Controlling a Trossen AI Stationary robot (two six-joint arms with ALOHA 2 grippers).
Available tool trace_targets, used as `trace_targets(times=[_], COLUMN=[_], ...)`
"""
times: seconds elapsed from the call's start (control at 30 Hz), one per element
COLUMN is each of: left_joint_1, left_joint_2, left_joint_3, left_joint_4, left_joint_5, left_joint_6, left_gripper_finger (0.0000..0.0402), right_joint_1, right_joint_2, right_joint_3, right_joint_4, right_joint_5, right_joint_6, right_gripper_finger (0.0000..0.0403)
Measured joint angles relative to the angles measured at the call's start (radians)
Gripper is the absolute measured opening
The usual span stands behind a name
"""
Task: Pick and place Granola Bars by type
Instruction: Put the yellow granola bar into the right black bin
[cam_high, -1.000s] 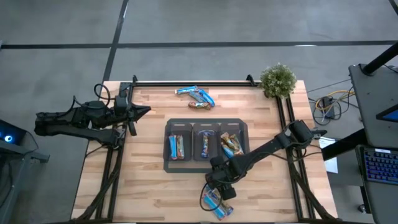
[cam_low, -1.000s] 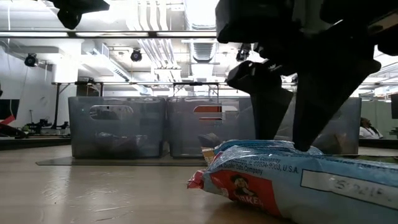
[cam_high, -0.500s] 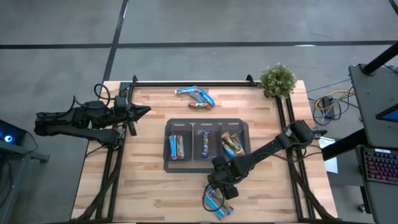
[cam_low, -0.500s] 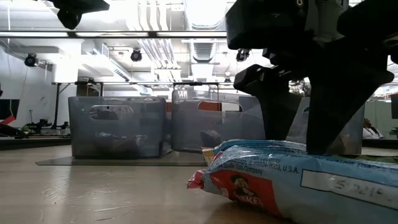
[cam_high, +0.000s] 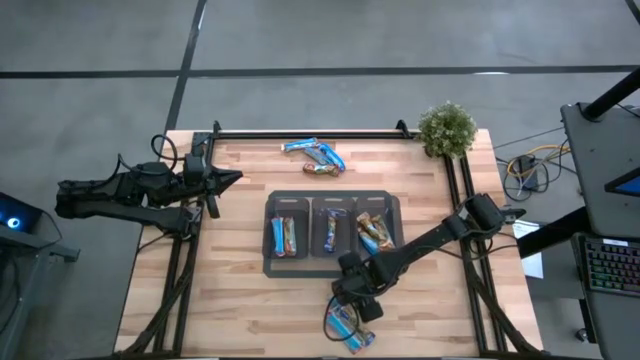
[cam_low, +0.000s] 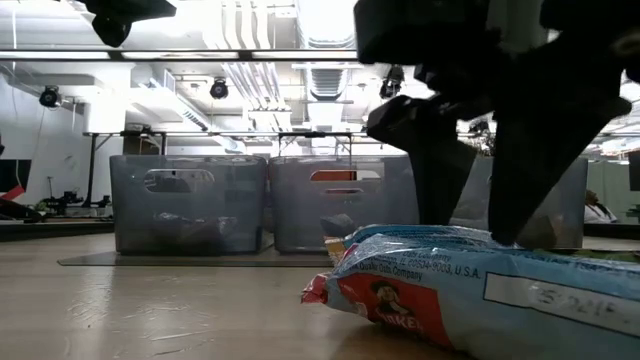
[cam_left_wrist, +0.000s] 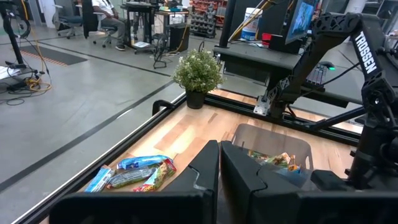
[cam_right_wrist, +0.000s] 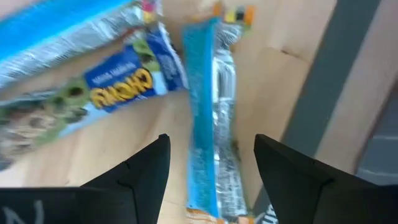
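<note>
**A:** What do we see low in the middle of the top-down picture?

**B:** We see the right gripper (cam_high: 350, 305) there, just above a small pile of granola bars (cam_high: 346, 328) on the wooden table (cam_high: 230, 290). Its two fingers (cam_right_wrist: 144, 168) stand wide apart. A light blue bar (cam_right_wrist: 208, 118) lies in the gap between them, but they are not squeezing it.

**A:** Can we read anything on the wrappers?

**B:** Yes. In the right wrist picture one blue wrapper (cam_right_wrist: 121, 81) has a word starting with "CHO" in yellow letters. In the low picture the closest bar (cam_low: 470, 290) fills the lower right. We can read "U.S.A." on it, and the word "QUAKER" on its red end. The other small print is too tiny for us.

**A:** Where are the other bars?

**B:** In the top-down picture, a grey tray (cam_high: 332, 262) with three bins sits in the middle. We see bars in the left bin (cam_high: 285, 235), the middle bin (cam_high: 329, 230) and the right bin (cam_high: 372, 234). A few more bars (cam_high: 315, 154) lie near the top middle, at the far edge of the table.

**A:** And the other arm?

**B:** The left gripper (cam_high: 232, 177) waits at the left side of the top-down picture, and its fingers are pressed together with nothing in them. In its wrist picture we read "TROSSEN" on the right arm (cam_left_wrist: 367, 53) at the upper right. A little green plant (cam_high: 446, 128) stands at the top right corner of the table.
</note>
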Motion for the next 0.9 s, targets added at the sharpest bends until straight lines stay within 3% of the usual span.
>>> trace_targets(times=[0.6, 0.9], left_joint_1=[0.000, 0.000], left_joint_2=[0.000, 0.000], left_joint_3=[0.000, 0.000], left_joint_4=[0.000, 0.000], left_joint_5=[0.000, 0.000], left_joint_6=[0.000, 0.005], left_gripper_finger=[0.0000, 0.0000], right_joint_1=[0.016, 0.054], right_joint_2=[-0.001, -0.002], right_joint_3=[0.195, 0.209], right_joint_4=[-0.105, -0.103], right_joint_5=[-0.007, -0.006], right_joint_6=[-0.062, -0.068], right_gripper_finger=[0.0224, 0.0224])
